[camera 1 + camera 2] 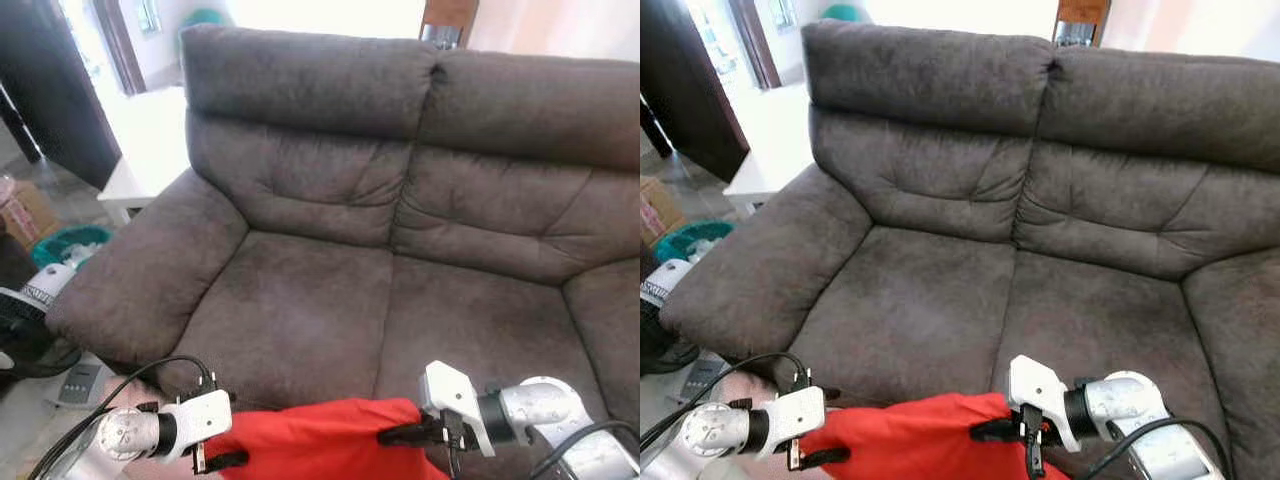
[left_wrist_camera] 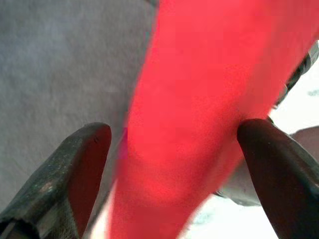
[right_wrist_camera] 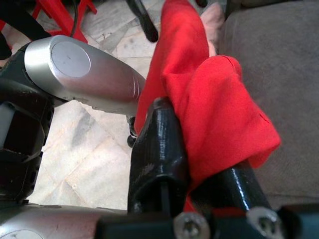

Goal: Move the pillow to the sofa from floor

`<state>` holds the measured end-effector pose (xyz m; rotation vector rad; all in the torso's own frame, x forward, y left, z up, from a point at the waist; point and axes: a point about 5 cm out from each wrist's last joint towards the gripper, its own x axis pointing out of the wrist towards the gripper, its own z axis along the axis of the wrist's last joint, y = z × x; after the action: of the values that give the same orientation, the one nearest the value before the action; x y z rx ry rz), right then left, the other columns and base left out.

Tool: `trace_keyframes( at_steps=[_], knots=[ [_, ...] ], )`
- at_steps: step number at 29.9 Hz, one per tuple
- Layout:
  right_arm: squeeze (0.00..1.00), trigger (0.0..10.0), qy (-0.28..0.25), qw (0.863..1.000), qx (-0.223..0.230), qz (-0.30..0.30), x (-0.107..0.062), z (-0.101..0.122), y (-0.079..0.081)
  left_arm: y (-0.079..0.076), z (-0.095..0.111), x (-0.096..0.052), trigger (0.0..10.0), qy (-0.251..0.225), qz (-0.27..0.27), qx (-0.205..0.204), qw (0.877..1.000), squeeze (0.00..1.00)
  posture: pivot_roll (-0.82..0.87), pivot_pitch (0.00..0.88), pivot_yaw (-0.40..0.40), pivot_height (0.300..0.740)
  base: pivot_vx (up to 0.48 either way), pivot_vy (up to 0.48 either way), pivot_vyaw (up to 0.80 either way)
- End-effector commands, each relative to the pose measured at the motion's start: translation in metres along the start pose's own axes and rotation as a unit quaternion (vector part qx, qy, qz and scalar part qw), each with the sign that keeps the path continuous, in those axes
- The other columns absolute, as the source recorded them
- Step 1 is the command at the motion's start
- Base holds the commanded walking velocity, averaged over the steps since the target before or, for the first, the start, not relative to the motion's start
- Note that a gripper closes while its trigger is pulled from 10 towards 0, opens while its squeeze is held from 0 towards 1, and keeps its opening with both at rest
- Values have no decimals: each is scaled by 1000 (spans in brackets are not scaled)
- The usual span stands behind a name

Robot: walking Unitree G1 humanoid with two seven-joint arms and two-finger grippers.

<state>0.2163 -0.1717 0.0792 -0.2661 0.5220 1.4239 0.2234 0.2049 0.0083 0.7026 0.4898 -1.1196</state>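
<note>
Red pillow (image 1: 320,440) held up at sofa (image 1: 300,310) front edge, between both tools. Left tool (image 1: 222,461) is open around pillow's left end, right tool (image 1: 400,434) pinches right end. Seat cushions beyond lie bare, wide room between armrests.

Legible text: none | Labels, brands, numbers, signs: none readable in any view | Small grey panel device (image 1: 80,383) on the floor left of the sofa (image 1: 400,250): markings too small and blurred to read
</note>
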Motion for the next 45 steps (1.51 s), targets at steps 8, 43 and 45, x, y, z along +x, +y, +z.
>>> trace_keyframes(
  at_steps=[8,43,45],
  knots=[
    [0,10000,-52,997,-48,4,-3,29,0,-9,-11,12,10000,23,-10,-11,1000,0,98,3,-57,740,0,0,0],
    [0,10000,-43,998,-42,11,-1,25,1,9,-28,8,10000,68,124,32,989,0,106,3,-68,740,0,0,0],
    [0,10000,-44,998,-42,12,0,26,1,10,-27,8,10000,64,122,32,990,0,103,3,-68,740,0,0,0]
  ],
)
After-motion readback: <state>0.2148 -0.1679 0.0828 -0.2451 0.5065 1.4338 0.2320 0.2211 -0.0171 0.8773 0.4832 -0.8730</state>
